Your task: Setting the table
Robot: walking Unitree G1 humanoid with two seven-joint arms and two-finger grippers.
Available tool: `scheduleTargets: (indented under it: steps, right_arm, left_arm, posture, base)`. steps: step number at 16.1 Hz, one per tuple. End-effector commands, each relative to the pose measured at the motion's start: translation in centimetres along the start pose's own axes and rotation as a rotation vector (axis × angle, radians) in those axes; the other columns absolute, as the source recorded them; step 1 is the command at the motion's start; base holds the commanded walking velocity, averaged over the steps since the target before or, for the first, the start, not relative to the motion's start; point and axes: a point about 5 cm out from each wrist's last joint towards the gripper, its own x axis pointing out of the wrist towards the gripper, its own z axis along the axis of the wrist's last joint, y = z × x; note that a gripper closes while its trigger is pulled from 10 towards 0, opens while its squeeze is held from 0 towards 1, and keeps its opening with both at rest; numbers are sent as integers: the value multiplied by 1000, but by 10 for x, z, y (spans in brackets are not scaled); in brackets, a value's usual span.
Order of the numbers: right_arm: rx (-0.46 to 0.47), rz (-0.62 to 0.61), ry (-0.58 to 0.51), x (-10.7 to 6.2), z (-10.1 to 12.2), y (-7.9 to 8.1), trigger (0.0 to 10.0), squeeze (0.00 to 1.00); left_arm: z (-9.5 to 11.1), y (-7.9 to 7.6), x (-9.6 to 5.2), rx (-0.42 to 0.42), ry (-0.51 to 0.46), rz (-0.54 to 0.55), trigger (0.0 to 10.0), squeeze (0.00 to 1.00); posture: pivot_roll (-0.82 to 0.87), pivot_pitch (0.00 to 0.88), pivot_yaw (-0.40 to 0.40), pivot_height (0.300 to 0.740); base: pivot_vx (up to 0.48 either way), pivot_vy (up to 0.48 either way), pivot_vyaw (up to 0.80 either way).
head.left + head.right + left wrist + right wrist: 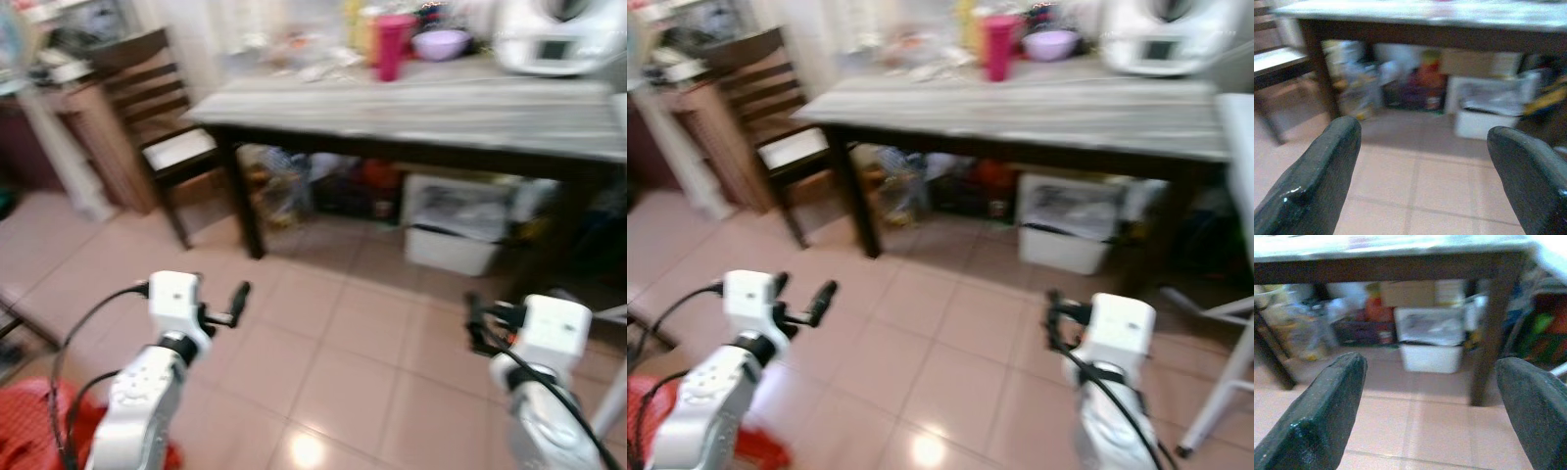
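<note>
You are facing the table (411,122), seen slightly blurred. On its far side a pink cup (390,44) is standing beside a purple bowl (441,43), with a white appliance (554,37) near the bowl. Your left gripper (1420,171) and right gripper (1430,406) are hovering over the tiled floor (323,343) short of the table, both spread wide and holding nothing. A white bin (1430,345) is sitting under the table.

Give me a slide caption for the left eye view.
Both grippers, left and right, open and empty over tiled floor, facing the table with a pink cup.
</note>
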Motion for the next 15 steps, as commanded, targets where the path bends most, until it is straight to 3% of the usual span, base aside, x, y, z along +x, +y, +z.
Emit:
scheduleTargets:
  steps: [1, 3, 15]
  right_arm:
    - [19, 35, -9, -1, 3, 9, 10000, 0]
    - [17, 42, -14, -1, 4, 11, 10000, 0]
    - [8, 52, -46, 1, 11, 14, 10000, 0]
  left_arm:
    - [3, 9, -3, 9, 3, 26, 10000, 0]
    - [4, 9, -3, 8, -1, 28, 10000, 0]
    - [13, -4, 2, 10, -23, -34, 10000, 0]
  posture:
    - [-211, 0, 102, 740]
    - [-211, 0, 102, 740]
    - [-212, 0, 104, 740]
  base:
    - [0, -334, -625]
    - [0, -334, -659]
    - [0, -329, 0]
